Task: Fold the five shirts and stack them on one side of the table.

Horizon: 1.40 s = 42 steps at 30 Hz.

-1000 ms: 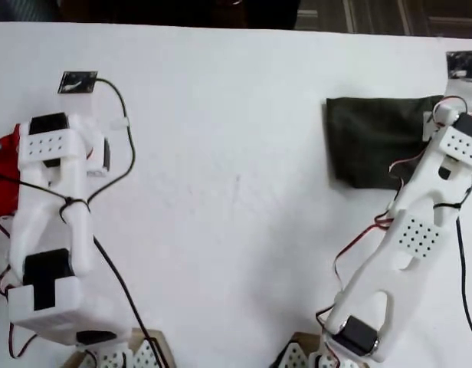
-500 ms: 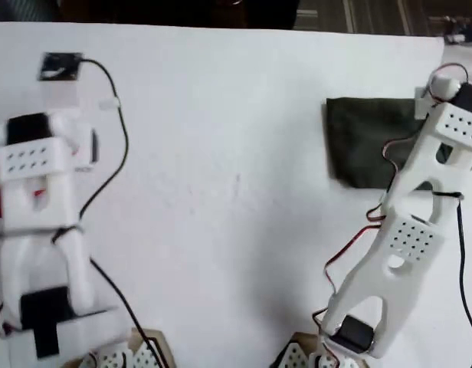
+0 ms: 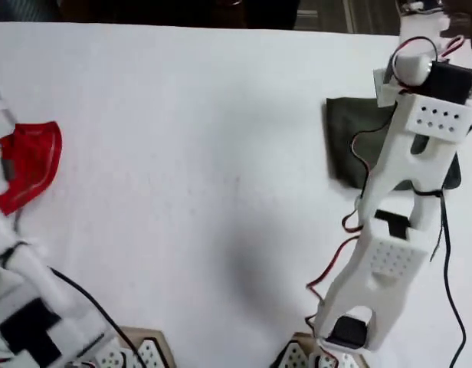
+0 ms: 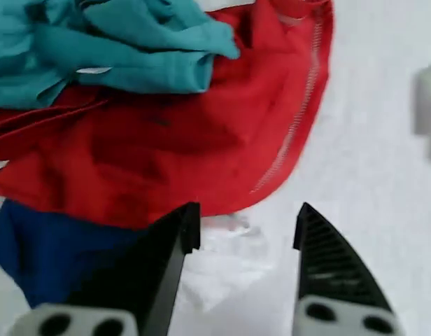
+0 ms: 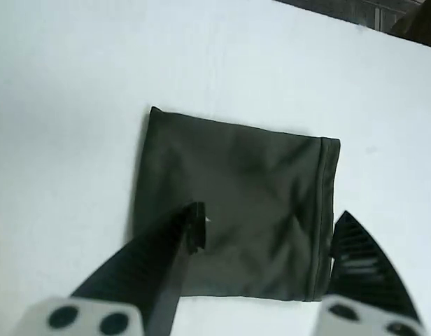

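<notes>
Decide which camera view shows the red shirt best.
The left wrist view: the red shirt spreads wide there, hem stitching visible, a teal shirt lying on it. The high view catches a corner of it at the edge of the table. The right wrist view faces a dark shirt.

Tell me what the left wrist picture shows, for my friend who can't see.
A crumpled teal shirt lies on a red shirt on a white table, with a blue shirt poking out from under the red one. The left gripper hangs open near the red shirt's edge, above white cloth.
</notes>
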Each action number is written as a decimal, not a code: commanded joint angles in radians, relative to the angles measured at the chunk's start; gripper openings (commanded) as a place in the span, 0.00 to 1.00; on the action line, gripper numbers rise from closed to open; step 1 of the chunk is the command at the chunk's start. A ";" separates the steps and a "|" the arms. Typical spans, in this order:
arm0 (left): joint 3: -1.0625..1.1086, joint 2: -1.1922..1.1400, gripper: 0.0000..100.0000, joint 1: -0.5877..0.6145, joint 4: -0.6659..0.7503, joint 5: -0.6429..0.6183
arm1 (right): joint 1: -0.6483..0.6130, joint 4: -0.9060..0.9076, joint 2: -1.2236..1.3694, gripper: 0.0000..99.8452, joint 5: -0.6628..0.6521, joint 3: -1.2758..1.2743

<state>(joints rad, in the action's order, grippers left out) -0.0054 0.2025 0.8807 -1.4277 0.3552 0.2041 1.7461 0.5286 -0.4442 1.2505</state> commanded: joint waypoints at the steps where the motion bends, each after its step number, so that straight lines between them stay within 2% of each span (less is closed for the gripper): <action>1: -0.191 -0.123 0.25 0.092 -0.005 0.012 | -0.025 0.025 -0.174 0.29 0.035 -0.077; 4: -0.346 -0.265 0.25 0.146 -0.051 0.012 | -0.071 0.025 -0.326 0.29 0.035 -0.261; 11: -0.717 -0.523 0.25 0.207 -0.307 0.012 | -0.236 0.022 -0.730 0.29 0.037 -0.755; 16: -0.866 -0.641 0.25 0.261 -0.344 0.014 | -0.289 0.022 -0.871 0.29 0.038 -0.961; 27: -0.831 -0.761 0.25 0.253 -0.344 0.043 | -0.289 0.021 -0.897 0.29 0.041 -1.037; 29: -0.823 -0.779 0.19 0.238 -0.345 0.041 | -0.289 0.021 -0.895 0.29 0.041 -1.039; 31: -0.826 -0.787 0.03 0.215 -0.345 0.037 | -0.289 0.021 -0.894 0.29 0.041 -1.039; 32: -0.826 -0.787 0.01 0.201 -0.345 0.035 | -0.289 0.021 -0.892 0.29 0.041 -1.039; 33: -0.828 -0.787 0.05 0.184 -0.351 0.035 | -0.289 0.021 -0.891 0.29 0.041 -1.040; 36: -0.834 -0.783 0.03 0.130 -0.358 0.032 | -0.283 0.021 -0.898 0.28 0.041 -1.074; 40: -0.823 -0.694 0.03 0.040 -0.359 -0.014 | -0.282 0.016 -0.898 0.18 0.041 -1.157; 42: -0.823 -0.603 0.03 -0.023 -0.359 -0.029 | -0.282 0.007 -0.901 0.17 0.043 -1.208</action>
<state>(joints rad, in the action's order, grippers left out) -0.8232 -0.5600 0.9482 -1.7683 0.3521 -0.0783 1.7492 -0.3230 -0.4120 0.0844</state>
